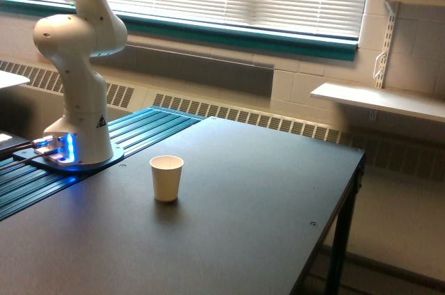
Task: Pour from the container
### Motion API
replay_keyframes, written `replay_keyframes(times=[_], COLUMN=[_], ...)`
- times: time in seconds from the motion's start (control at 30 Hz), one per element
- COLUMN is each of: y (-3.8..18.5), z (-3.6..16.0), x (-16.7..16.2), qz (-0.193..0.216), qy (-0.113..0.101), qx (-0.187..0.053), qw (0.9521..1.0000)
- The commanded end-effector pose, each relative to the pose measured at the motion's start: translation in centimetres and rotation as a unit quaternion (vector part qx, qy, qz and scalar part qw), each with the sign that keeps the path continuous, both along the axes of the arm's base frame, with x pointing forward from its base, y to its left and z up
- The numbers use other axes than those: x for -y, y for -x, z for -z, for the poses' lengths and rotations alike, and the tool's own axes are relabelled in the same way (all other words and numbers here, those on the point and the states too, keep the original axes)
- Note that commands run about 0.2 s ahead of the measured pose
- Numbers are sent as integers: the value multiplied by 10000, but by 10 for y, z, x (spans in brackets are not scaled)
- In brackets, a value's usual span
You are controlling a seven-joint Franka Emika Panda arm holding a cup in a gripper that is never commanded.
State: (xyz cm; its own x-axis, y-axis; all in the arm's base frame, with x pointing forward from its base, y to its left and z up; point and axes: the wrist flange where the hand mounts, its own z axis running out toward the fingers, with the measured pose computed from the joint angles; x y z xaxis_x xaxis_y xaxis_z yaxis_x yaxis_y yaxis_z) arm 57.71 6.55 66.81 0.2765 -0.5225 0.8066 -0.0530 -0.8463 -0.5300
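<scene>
A paper cup [167, 177] stands upright on the dark table [264, 204], at about four o'clock from the arm's base [76, 152] — near it, not touching. The gripper and the container are out of frame — finger state cannot be told.

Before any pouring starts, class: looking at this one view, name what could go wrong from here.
1. The gripper and the container are out of frame, so nobody can check their alignment or tilt over the paper cup; a misjudged pour may land on the dark table.
2. The paper cup looks light and stands alone and upright, unsupported; a knock from the arm or a heavy stream could tip it.
3. The lit arm base sits close to the cup, so spilled material might reach it.
</scene>
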Motion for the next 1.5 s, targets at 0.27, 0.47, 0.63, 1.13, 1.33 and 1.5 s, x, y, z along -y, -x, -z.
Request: replay_keyframes(times=[0.27, 0.47, 0.63, 1.13, 1.33, 1.5], y=[1, 9, 30, 92, 108, 118], z=[25, 52, 89, 155, 175, 193], x=[0, 18, 32, 47, 63, 82], qz=[-318, -7, 257, 367, 177, 240], qy=[701, 223, -52, 700, 581, -49], qx=[-1141, -1904, -2640, -3746, -4028, -4138], qw=[9905, 9814, 9642, 9238, 9133, 9100])
